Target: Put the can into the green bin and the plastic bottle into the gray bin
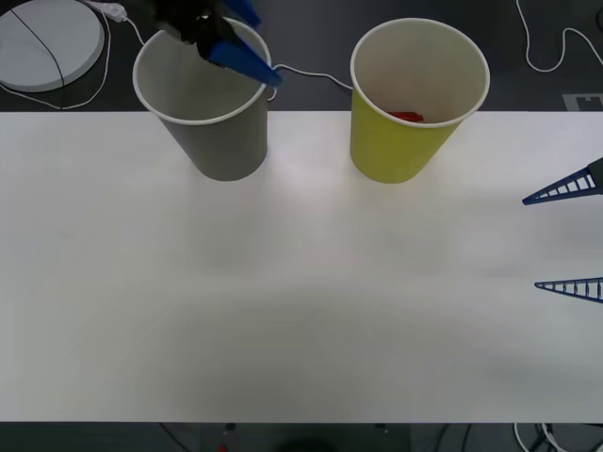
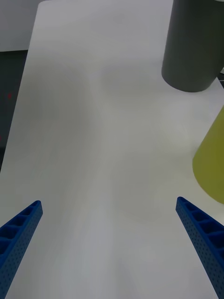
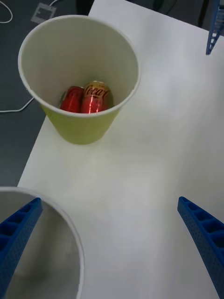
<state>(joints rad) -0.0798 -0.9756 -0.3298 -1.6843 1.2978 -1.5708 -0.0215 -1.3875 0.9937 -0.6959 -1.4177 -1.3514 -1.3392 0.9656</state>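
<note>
- Left gripper [image 1: 247, 52] poised above the gray bin [image 1: 209, 108], fingers spread, nothing between them; one finger [image 3: 18, 229] over the bin's mouth, the other [image 3: 205, 238] out over bare table [image 1: 301, 301].
- Right gripper [image 1: 570, 235] parked well above the table's right edge, well apart from both bins; fingers wide apart, empty.
- Can [image 3: 95, 97] lying on its side at the bottom of the green bin [image 1: 415, 104], just across from the left gripper. Can step judged done.
- Second can-like thing, a red can [image 3: 71, 99], touching the first inside the same bin; front view gives a sliver of red.
- Plastic bottle nowhere on the open table; gray bin's floor barely visible under the left gripper, contents cannot be told. Empty spread fingers right above it suggest the bottle step may be done too; a judgement, unconfirmed.
- Count: bins two (one gray, one green); cans two, both in green; grippers two, both empty.
</note>
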